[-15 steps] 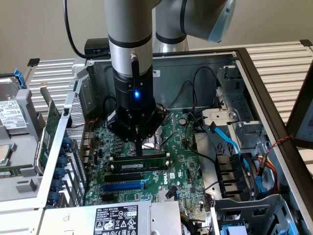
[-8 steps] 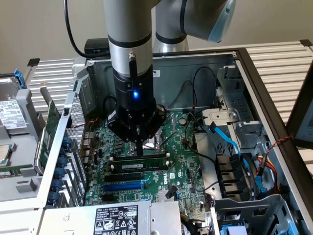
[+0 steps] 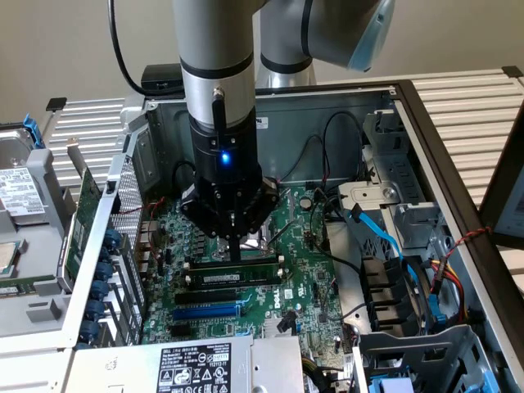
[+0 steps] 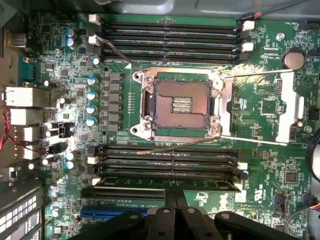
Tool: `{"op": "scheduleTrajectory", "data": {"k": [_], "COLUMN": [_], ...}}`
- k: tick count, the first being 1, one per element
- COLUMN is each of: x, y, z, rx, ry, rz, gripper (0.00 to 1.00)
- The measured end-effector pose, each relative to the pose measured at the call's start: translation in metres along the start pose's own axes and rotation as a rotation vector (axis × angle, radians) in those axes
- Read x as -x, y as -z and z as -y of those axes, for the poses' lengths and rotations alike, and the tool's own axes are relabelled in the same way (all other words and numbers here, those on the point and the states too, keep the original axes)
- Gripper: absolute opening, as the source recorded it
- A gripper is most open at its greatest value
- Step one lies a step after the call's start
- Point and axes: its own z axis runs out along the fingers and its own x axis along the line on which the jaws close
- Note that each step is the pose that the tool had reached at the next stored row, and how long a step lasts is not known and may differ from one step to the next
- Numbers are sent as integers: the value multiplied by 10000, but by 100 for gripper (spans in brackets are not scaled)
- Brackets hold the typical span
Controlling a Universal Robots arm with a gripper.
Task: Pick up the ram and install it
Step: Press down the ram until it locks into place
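The ram [image 3: 237, 277], a thin green stick with a white label, stands on edge in a black memory slot on the motherboard [image 3: 303, 270], just in front of the CPU socket [image 4: 181, 103]. In the wrist view the ram [image 4: 150, 183] lies along the slot nearest my fingers. My gripper [image 3: 235, 255] hangs straight down over the ram's middle. Its fingers [image 4: 175, 200] are shut together, and their tips touch the ram's top edge. Nothing is held between them.
Empty black memory slots [image 4: 170, 37] run on the far side of the socket. A blue slot [image 3: 209, 311] and a labelled power supply [image 3: 194, 368] lie in front. A green expansion card [image 3: 82, 221] leans at the exterior view's left. Blue cables [image 3: 385, 237] and drive bays crowd the right.
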Motion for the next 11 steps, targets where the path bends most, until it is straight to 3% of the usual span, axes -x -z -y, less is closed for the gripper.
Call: {"op": "scheduleTrajectory", "data": {"k": [5,11], "x": [4,5], "y": [1,1], "z": [0,0], "rx": [-36,-38], "ry": [-338,-343], "rz": [-6,-6], "gripper": [11,11]}}
